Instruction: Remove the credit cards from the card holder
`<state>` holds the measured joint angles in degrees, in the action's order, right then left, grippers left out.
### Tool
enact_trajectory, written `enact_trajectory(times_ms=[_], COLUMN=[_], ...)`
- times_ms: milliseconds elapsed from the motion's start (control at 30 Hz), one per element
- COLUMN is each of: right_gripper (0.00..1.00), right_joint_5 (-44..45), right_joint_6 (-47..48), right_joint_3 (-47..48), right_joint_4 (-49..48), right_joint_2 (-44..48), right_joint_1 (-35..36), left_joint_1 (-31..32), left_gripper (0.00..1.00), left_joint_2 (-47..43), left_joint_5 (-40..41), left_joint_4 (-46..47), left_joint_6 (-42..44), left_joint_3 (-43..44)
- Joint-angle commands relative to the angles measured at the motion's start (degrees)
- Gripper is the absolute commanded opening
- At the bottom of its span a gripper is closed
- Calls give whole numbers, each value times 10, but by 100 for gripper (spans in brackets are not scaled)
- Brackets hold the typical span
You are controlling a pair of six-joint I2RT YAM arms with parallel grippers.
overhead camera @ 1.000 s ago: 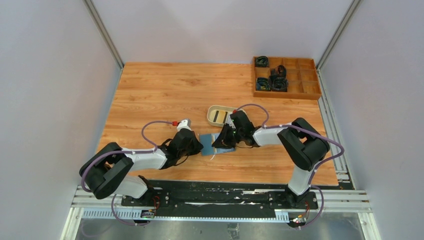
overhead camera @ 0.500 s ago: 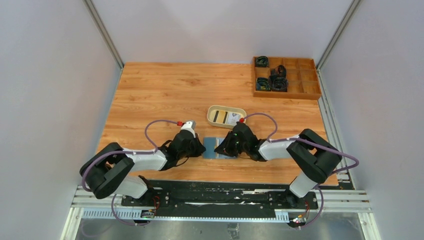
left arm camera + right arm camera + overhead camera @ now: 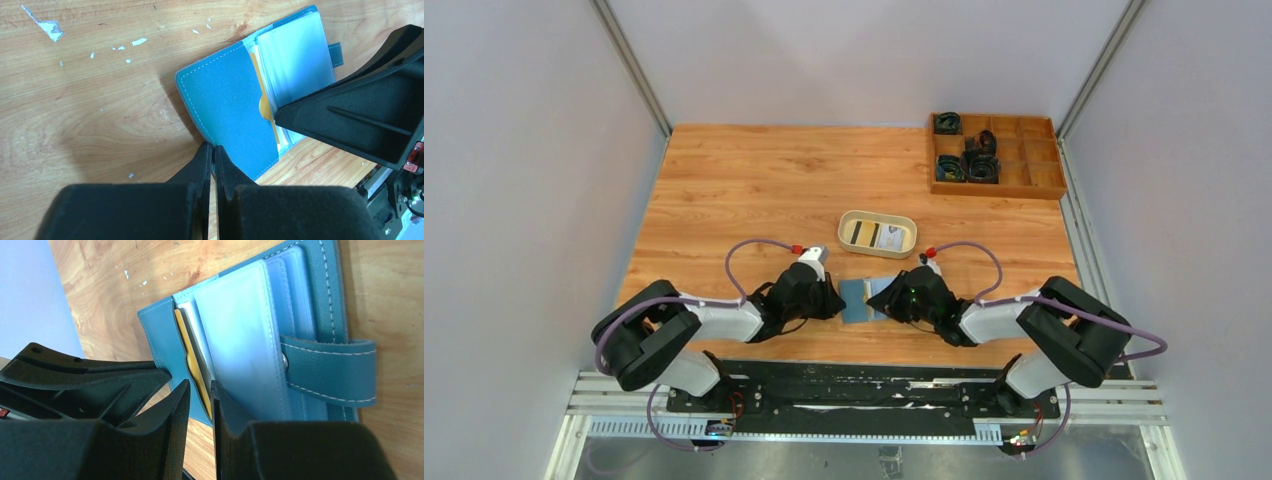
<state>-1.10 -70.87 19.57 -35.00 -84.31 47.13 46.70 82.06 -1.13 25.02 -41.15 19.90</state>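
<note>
Teal card holder [image 3: 227, 107], white stitching; yellow card [image 3: 264, 106]; orange woodgrain table [image 3: 754, 180].

right gripper [image 3: 894, 300] drawn back from tray [image 3: 841, 230] toward near edge; wallet [image 3: 859, 300], left gripper [image 3: 837, 304] shifted nearer.

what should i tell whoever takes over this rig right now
Left gripper: shut, apparently pinching the edge of the wallet cover.
Right gripper: slightly open, one finger on each side of the yellow card, not yet closed on it.
Things: the wallet lies open on the table between the arms, with the yellow card in its pocket.
Done: two cards lie in the oval tray.
Left: grip the yellow card, pull it out, then check the clear sleeves for more.
</note>
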Motion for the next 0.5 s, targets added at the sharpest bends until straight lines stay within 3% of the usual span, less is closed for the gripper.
enact_trajectory(times_ms=[0, 467], right_gripper=[27, 27], right_joint_5=[80, -18], right_joint_6=[34, 48], right_joint_3=[-25, -37], right_joint_4=[66, -116], right_joint_2=[-37, -168], right_joint_1=[-1, -18], left_joint_1=[18, 23], left_gripper=[0, 0], left_joint_2=[51, 67], left_joint_5=[-14, -2], left_joint_4=[-155, -156], left_joint_6=[36, 24], left_joint_3=[-29, -18])
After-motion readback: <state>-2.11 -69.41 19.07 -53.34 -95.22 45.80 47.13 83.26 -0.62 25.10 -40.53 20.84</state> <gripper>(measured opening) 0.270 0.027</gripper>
